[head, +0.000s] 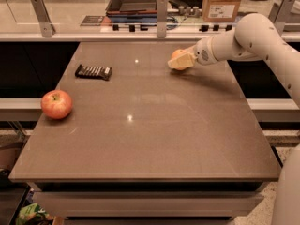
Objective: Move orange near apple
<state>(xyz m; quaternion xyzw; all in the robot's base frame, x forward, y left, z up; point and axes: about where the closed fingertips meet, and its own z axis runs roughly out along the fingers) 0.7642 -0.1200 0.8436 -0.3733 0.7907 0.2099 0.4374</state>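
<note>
Fingers of your cream gripper (181, 62) are closing around the small round orange fruit (177, 54) at the brown table's (154, 139) far side (round red apple (56, 104) well apart, leftward).

Single elevated view. The camera stands high above and behind the near edge of the surface (154, 144), facing forward and tilted down across it. All four edges of the top fall within the frame, the near edge low and the far edge high, with a cardboard box (224, 3) on the counter beyond. Range is moderate. The arm enters from the right margin. The gripper (180, 61) sits far and right of centre, just above the surface, jaws closing around the orange (177, 54). The apple (56, 104) marks the left edge.
</note>
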